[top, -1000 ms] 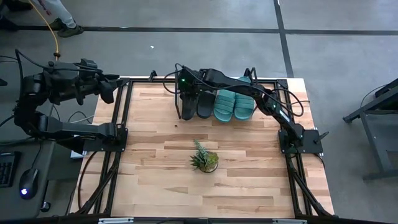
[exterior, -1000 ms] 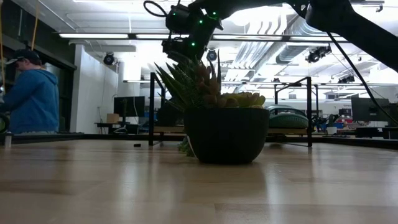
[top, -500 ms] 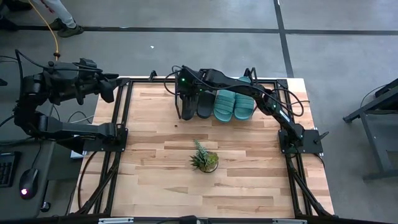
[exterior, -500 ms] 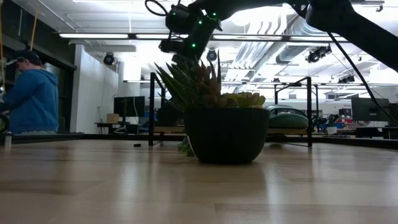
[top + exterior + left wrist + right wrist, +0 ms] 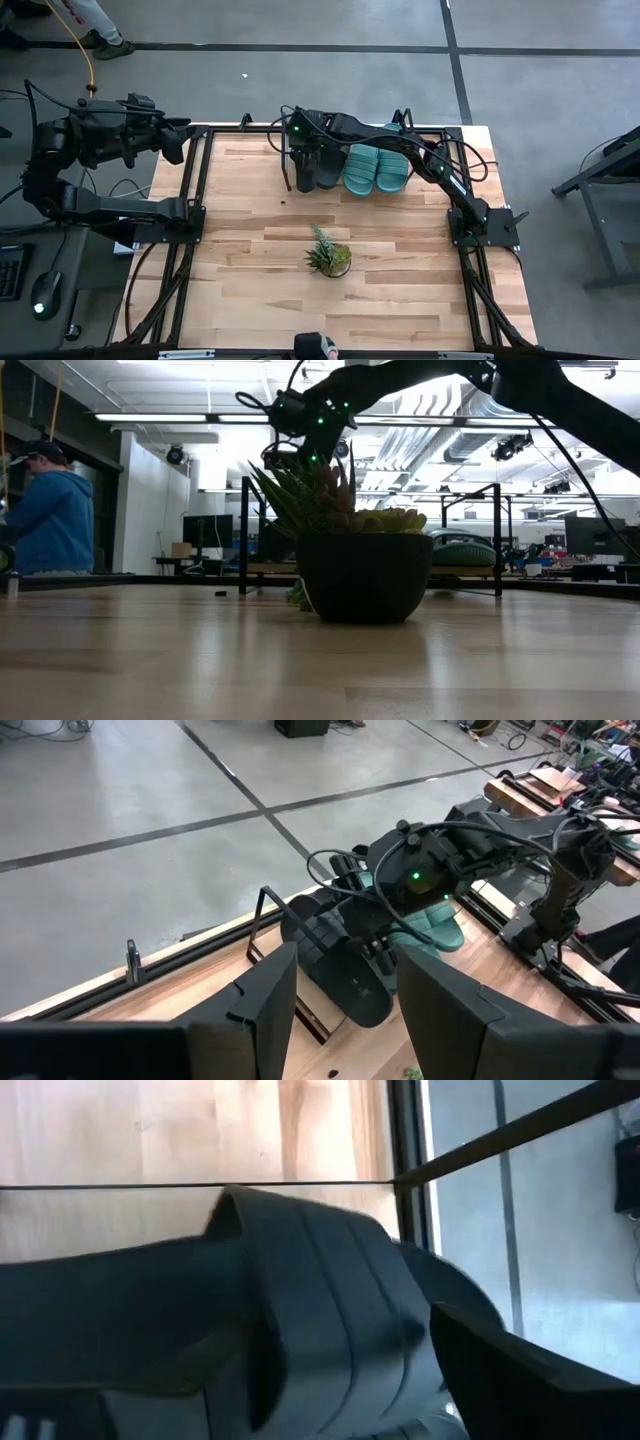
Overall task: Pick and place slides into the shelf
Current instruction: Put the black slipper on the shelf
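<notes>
The shelf (image 5: 243, 530) stands at the table's far middle. On it lie two black slides (image 5: 303, 172) (image 5: 328, 168) and two teal slides (image 5: 360, 168) (image 5: 392, 170), side by side. My right gripper (image 5: 300, 150) reaches in from the right, over the shelf's left end. It is open above the leftmost black slide (image 5: 350, 982), one finger (image 5: 500, 1380) beside the slide's strap (image 5: 320, 1310). My left gripper (image 5: 345, 1010) is open, holds nothing, and hangs raised off the table's left edge. My right gripper slants down from above over the leftmost black slide's strap, with its fingers spread to either side. I cannot tell whether a finger still touches the strap. The slide lies on the shelf.
A small potted plant (image 5: 328, 257) stands on the table's near middle and hides part of the shelf in the low view. Bare wood lies to its left and right. A person in blue (image 5: 45, 510) stands beyond the table's left side.
My right gripper has sunk a little toward the shelf's left end and its wrist has rolled. The slides lie where they were.
</notes>
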Robot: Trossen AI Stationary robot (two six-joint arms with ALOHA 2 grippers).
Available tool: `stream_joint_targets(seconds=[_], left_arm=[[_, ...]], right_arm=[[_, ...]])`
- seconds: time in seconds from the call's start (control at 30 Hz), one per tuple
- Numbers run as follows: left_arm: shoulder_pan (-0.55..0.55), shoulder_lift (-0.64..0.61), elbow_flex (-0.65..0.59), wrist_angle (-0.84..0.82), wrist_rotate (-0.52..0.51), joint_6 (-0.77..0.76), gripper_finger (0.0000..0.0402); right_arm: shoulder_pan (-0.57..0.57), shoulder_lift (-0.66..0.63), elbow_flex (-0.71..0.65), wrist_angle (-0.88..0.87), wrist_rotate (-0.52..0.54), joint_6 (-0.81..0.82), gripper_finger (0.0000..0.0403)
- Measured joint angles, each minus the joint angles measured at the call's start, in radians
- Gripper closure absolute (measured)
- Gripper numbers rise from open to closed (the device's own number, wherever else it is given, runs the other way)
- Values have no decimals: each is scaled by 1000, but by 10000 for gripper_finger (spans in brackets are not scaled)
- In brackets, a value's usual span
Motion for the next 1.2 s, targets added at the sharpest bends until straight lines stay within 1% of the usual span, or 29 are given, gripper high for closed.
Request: stream_joint_targets(seconds=[0.07,0.17,0.47,0.53,0.7,0.8,0.9,1.1,1.2], left_arm=[[0,0,0,0,0,0,245],[0,0,0,0,0,-1,245],[0,0,0,0,0,-2,245],[0,0,0,0,0,-2,245],[0,0,0,0,-3,-1,245],[0,0,0,0,-14,-1,245],[0,0,0,0,-17,-1,245],[0,0,0,0,-17,-7,245],[0,0,0,0,-17,-12,245]], right_arm=[[0,0,0,8,17,3,157],[0,0,0,11,20,15,195],[3,0,0,16,-12,89,368],[5,0,0,13,-32,103,392],[7,0,0,18,-47,174,390],[6,0,0,32,-59,203,399],[7,0,0,41,-61,216,399],[7,0,0,66,-56,202,401],[7,0,0,54,-74,178,399]])
